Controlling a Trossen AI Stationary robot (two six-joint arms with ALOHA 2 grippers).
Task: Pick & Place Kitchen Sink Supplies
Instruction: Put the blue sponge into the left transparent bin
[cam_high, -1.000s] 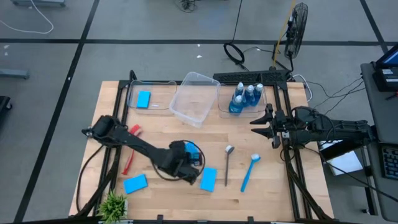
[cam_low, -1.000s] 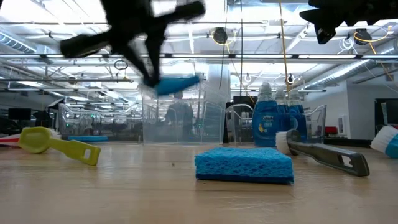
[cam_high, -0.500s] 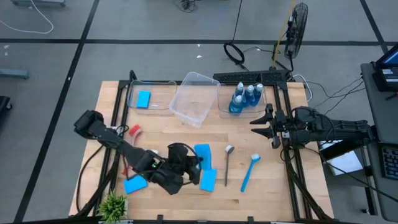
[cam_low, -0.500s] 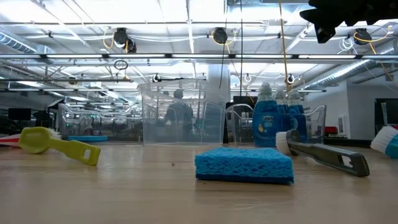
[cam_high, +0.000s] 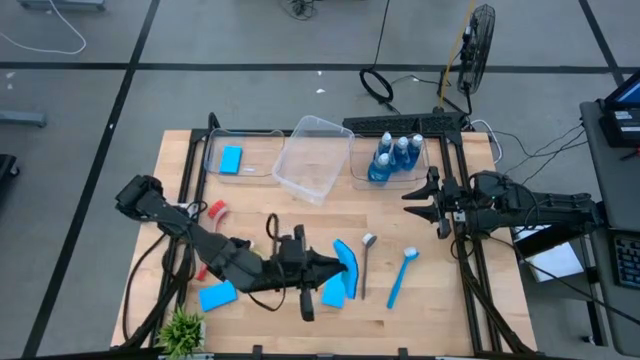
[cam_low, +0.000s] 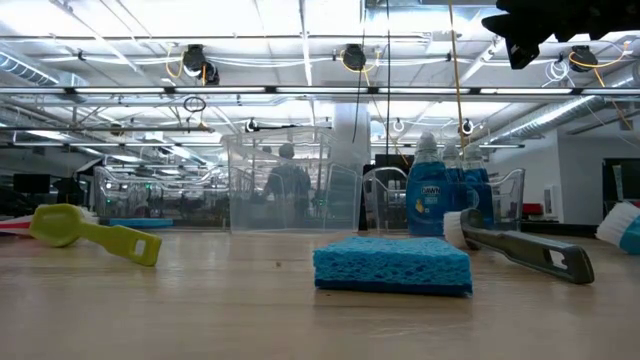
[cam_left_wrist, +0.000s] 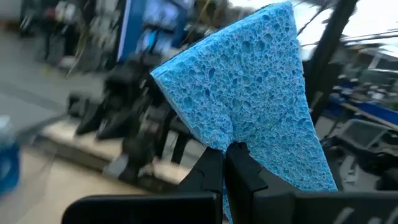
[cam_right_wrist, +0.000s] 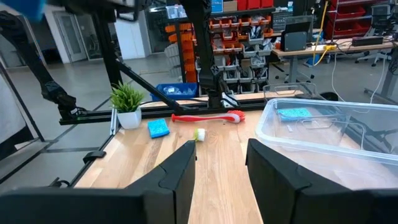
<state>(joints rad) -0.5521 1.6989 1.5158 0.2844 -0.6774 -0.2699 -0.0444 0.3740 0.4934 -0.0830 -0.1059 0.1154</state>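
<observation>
Bright-blue porous sponge (cam_left_wrist: 249, 99), pinched by a fold of its broad face in the left gripper's (cam_high: 335, 266) closed fingers above the wooden bench (cam_high: 260, 200), could slip free mid-carry; right gripper (cam_high: 420, 197) waits, fingers part-open.

Blue sponge (cam_left_wrist: 249, 99) held aloft on edge, sponge (cam_high: 334, 291) flat below, bottles (cam_high: 393, 155) upright in bin (cam_high: 425, 168)

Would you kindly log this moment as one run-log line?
left gripper: shut on sponge, lifted above table | right gripper: open, empty, waiting at right edge | bottles: in right bin
</observation>
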